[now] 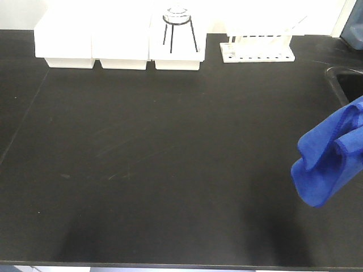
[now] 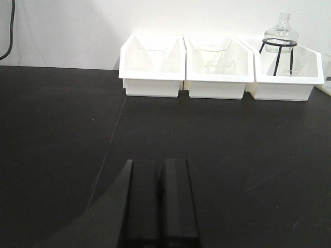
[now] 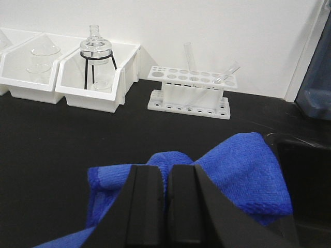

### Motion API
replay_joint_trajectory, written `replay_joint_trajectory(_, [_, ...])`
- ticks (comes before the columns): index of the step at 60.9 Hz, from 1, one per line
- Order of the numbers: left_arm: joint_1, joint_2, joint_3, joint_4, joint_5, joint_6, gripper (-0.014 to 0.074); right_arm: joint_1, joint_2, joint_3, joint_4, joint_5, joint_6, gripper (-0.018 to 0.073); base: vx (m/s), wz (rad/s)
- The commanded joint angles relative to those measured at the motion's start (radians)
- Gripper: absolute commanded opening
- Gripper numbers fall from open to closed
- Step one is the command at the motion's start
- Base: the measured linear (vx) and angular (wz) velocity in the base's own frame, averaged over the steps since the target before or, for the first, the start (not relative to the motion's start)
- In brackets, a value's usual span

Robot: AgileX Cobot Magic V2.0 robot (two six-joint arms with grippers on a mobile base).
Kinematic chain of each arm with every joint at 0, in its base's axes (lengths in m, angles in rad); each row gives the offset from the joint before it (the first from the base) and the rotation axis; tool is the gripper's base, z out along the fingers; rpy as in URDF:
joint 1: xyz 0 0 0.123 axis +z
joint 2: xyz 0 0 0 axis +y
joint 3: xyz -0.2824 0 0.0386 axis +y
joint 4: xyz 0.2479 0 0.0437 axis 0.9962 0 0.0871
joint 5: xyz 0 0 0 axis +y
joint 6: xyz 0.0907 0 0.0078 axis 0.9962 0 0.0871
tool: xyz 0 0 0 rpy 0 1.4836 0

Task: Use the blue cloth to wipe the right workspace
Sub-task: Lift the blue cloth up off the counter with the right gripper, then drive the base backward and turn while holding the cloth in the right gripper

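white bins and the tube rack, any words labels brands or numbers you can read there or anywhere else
No readable text in any view.
white bins: plain fronts, no label.
test tube rack: no print visible.
blue cloth: no tag showing.

From above, our front-facing camera looks steeply down on the black countertop (image 1: 170, 158), facing the back wall, where the white bins (image 1: 119, 42) and the test-tube rack (image 1: 258, 52) line the top of the frame; the sink (image 1: 347, 85) clips its right edge. Our left wrist camera sits low, sighting along the left gripper (image 2: 160, 168) across the counter to the same three bins. Our right wrist camera, equally low, peers over the right gripper (image 3: 166, 175) and the blue cloth (image 3: 243, 170) held in it, toward the rack. Both wrist views share the bin holding the glass flask (image 3: 95, 44); we see it from the front too.
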Motion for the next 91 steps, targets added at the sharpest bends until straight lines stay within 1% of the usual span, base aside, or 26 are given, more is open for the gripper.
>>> replay_joint_trajectory(1, [0.005,-0.016,0.031,0.001,-0.075,-0.008,-0.0006,-0.003,0.0,-0.027,0.005,-0.075,-0.008,-0.0008,0.0,0.0])
replay_joint_trajectory(43, [0.005,-0.016,0.031,0.001,-0.075,-0.008,-0.0006,-0.003,0.0,-0.027,0.005,-0.075,-0.008,-0.0008,-0.04,0.0])
replay_joint_trajectory(91, [0.005,-0.016,0.031,0.001,-0.075,-0.008,-0.0006,-0.003,0.0,-0.027,0.008,-0.075,-0.008,-0.0008,-0.25,0.0])
